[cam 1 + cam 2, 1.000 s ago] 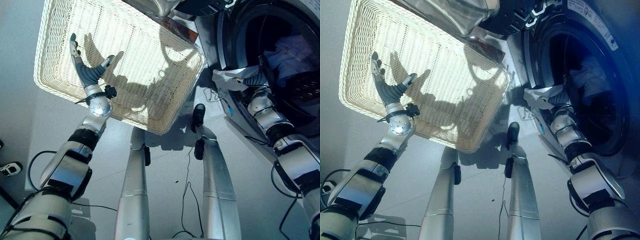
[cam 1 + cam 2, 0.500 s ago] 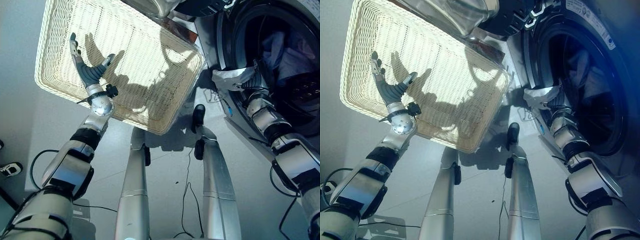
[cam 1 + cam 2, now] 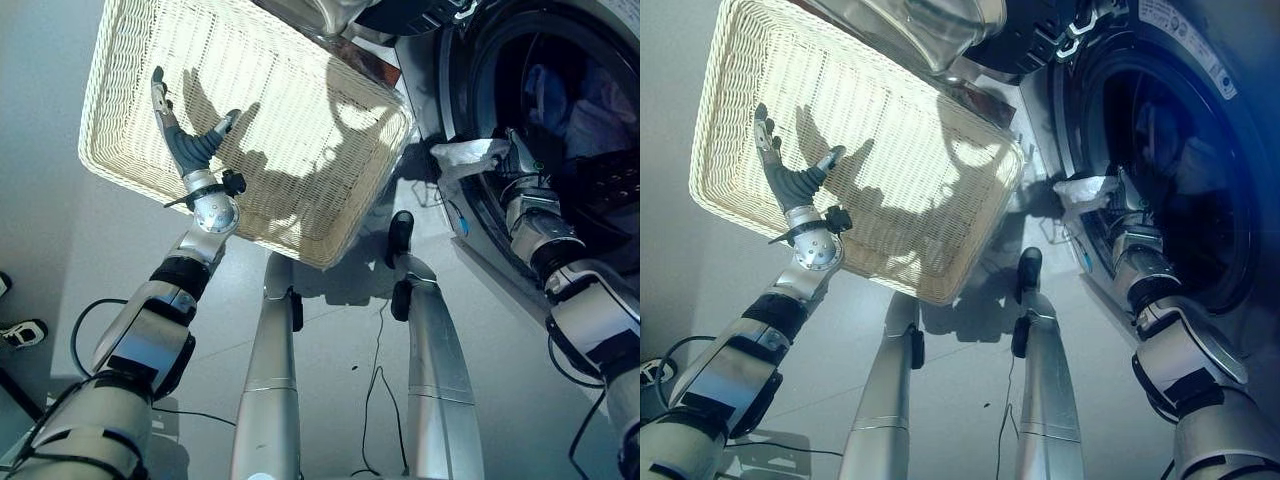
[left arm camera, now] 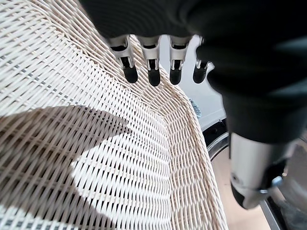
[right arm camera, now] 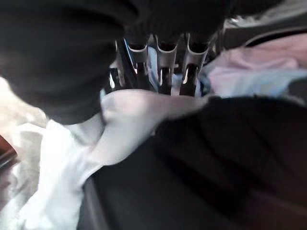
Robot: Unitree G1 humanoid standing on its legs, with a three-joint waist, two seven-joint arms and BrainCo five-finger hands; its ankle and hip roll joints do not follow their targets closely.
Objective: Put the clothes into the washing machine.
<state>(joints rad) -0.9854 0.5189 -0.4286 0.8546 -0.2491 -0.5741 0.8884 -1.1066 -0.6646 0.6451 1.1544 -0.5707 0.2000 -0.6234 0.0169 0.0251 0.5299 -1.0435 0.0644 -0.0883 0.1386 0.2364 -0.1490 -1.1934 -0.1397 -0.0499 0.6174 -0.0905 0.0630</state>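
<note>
Gripping a white cloth (image 3: 466, 156) at the washing machine (image 3: 1200, 120) door rim, the right hand (image 3: 517, 168) appears curled round it. Left hand (image 3: 188, 138) spread open over the wicker basket (image 3: 330, 200); more clothes (image 3: 570, 100) inside the drum.

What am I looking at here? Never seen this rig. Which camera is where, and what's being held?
A humanoid robot loading laundry. The two wide pictures come from cameras on its head, looking down. The two close-ups come from cameras on its wrists. The left hand hangs open over a wicker basket. The right hand is at the washing machine door opening, fingers curled on a white cloth draped over the rim. More clothes lie inside the drum.
</note>
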